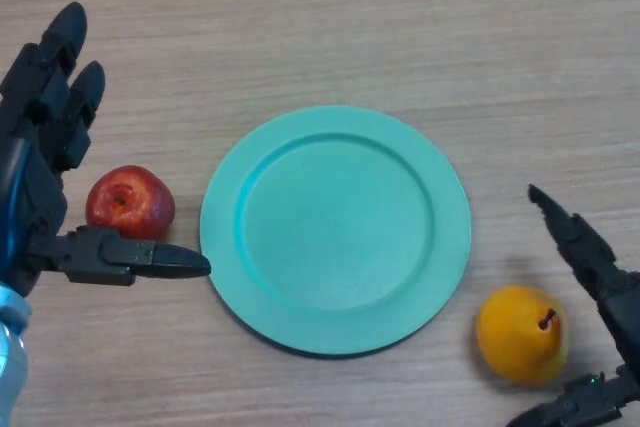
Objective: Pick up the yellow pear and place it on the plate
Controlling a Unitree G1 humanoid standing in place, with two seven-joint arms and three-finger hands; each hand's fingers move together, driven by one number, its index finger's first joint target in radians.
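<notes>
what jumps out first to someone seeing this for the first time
A large teal plate sits empty in the middle of the wooden table. A red apple lies just left of it, framed by the open left hand, while the yellow pear rests at lower right beside the open right hand.

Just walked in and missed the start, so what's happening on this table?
A humanoid robot is working on getting the yellow pear onto the teal plate. The pear lies on the table at the plate's lower right, and the right hand is open around it without gripping yet. The plate holds nothing. The left hand is open at the left, beside a red apple.
</notes>
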